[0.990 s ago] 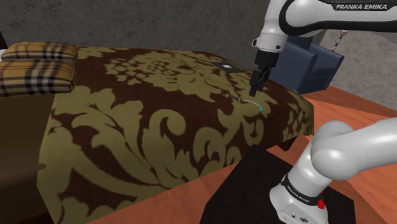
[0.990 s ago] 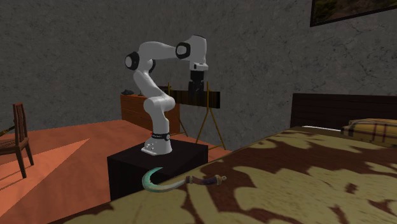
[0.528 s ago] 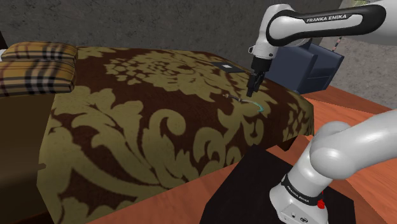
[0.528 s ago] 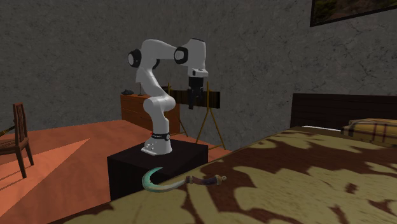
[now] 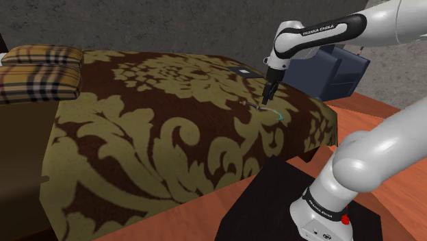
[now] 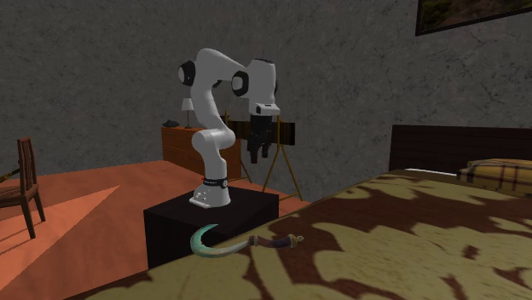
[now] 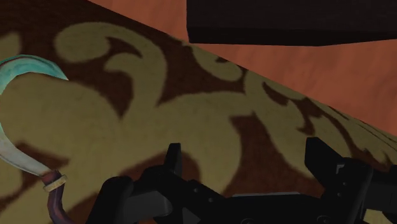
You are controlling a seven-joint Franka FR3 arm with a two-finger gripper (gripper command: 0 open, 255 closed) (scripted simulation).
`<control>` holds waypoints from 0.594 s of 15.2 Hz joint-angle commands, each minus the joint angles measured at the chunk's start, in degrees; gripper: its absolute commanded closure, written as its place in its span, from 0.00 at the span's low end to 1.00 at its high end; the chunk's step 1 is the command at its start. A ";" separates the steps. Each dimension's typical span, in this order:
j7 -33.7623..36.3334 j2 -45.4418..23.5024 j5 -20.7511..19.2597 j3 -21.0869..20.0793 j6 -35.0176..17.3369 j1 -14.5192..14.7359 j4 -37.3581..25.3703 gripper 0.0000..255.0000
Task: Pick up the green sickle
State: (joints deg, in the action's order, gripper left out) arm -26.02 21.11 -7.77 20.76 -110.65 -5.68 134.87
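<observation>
the gripper (image 5: 265, 100) has dropped nearer the green sickle (image 7: 21, 158), fingers spread, holding nothing.

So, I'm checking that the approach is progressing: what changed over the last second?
The gripper came down and reached further out over the bed toward the sickle. Its fingers are open and hold nothing. The sickle stayed where it was on the bed, untouched.
</observation>
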 commanded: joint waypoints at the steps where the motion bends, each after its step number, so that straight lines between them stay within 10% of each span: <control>1: -3.08 -4.42 0.60 2.09 -2.14 -0.07 -2.50 0.00; 9: -15.87 -22.25 7.57 7.95 -7.92 -1.44 -13.86 0.00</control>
State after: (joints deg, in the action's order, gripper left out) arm -39.86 1.66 -1.59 28.06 -117.97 -6.77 123.04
